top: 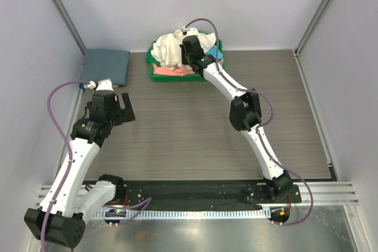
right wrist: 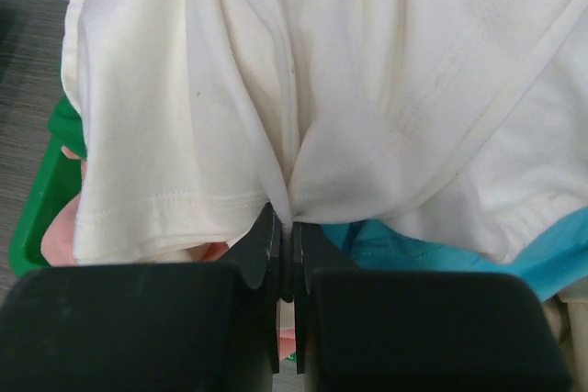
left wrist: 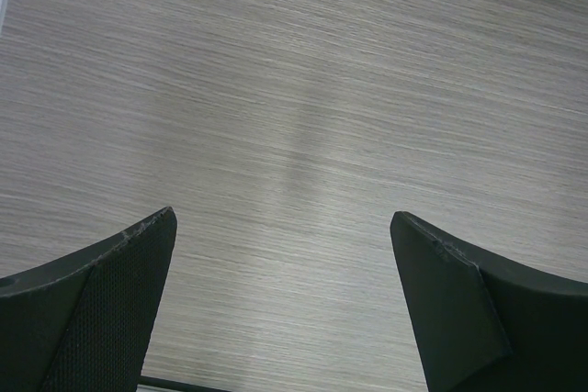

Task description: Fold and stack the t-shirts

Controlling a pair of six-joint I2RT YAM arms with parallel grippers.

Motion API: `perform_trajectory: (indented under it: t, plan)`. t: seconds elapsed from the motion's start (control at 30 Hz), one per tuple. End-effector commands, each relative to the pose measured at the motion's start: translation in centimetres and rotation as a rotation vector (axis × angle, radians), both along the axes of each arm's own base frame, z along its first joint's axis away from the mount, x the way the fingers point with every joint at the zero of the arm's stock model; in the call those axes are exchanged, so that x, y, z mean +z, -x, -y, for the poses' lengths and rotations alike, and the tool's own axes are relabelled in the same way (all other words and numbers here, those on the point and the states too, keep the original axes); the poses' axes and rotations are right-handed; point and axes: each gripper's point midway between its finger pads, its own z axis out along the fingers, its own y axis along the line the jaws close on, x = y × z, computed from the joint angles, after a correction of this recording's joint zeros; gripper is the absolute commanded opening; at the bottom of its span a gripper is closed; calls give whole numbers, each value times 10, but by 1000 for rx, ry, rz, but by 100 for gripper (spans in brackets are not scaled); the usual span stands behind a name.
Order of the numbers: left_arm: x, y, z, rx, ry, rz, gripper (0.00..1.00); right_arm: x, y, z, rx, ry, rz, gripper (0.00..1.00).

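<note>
A crumpled pile of t-shirts fills the green tray [top: 156, 76] at the back of the table. On top lies the cream-white t-shirt [top: 168, 48] [right wrist: 184, 117], with turquoise [right wrist: 432, 245] and pink [top: 177, 71] cloth beneath it. My right gripper [top: 190, 44] [right wrist: 286, 227] is down in the pile and shut on a pinched fold of the cream-white t-shirt. A slate-blue t-shirt [top: 106, 66] lies folded at the back left. My left gripper [top: 123, 105] [left wrist: 283, 231] hovers open over bare table near it, with nothing between its fingers.
Grey walls with metal posts close in the table on both sides. The wood-grain tabletop [top: 177, 128] stretches between the two arms, ending in a black strip and metal rail at the near edge.
</note>
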Motion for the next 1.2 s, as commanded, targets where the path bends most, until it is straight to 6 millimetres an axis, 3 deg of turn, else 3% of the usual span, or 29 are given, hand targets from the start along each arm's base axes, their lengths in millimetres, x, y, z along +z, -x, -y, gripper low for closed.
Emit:
perform_trajectory:
  t: [0.0,0.03,0.07,0.13,0.17,0.23,0.27,0.37,0.4,0.47,0.5,0.57,0.6,0.63,0.67,0.7,0.73,0.77,0.8,0.83,0.87,0.97,1.07,1.17]
  plan:
    - [4,-3,1,-5,5,10,100,105,8,-17,19,-53,220,1]
    - [4,-4,1,-5,5,10,100,117,17,-26,39,-49,238,1]
    - [4,-3,0,-2,3,8,100,146,27,-27,46,-64,279,1]
    - [2,-4,0,1,3,2,100,180,46,-39,82,-71,333,1]
    - [3,-3,0,1,1,4,100,222,62,-37,90,-102,389,1]
    - [2,-4,0,1,0,1,100,259,81,-33,95,-112,446,1]
    - [2,-4,0,1,0,-1,100,295,102,-31,105,-148,492,1]
    - [0,-4,0,4,-1,-9,100,331,137,-24,111,-197,517,1]
    - [-1,-4,-1,4,-3,-11,100,348,156,-11,108,-221,524,1]
    - [0,-4,-1,6,-4,-10,100,355,176,-1,100,-254,509,1]
    - [-1,-4,-1,8,-4,-13,100,346,192,7,92,-253,486,1]
    - [0,-3,-2,10,-5,-7,100,334,204,30,4,-280,452,1]
    - [0,-3,-2,13,-6,-8,100,283,204,35,-31,-238,377,1]
    - [0,-3,-2,15,-4,-7,100,298,226,63,-73,-293,399,1]
    - [1,-2,-2,15,-3,-3,100,281,234,72,-88,-301,376,1]
    - [0,-2,-3,15,-6,-6,100,223,243,81,-117,-289,285,1]
    - [1,-3,-2,15,-4,-4,100,221,260,96,-119,-322,279,44]
    - [1,-3,-2,15,-4,-4,100,201,268,103,-120,-312,243,68]
    - [0,-3,-2,15,-4,-7,100,154,279,112,-146,-277,145,81]
    - [1,-3,-2,13,-5,-7,100,138,287,119,-164,-263,111,96]
    - [0,-3,-1,10,-3,-8,100,115,299,141,-212,-221,80,98]
    - [0,-3,0,3,2,-9,100,106,310,173,-303,-194,101,100]
    - [1,-3,0,2,2,-7,100,104,310,181,-319,-140,105,100]
    - [2,-2,0,4,3,-3,100,101,296,146,-219,-103,61,100]
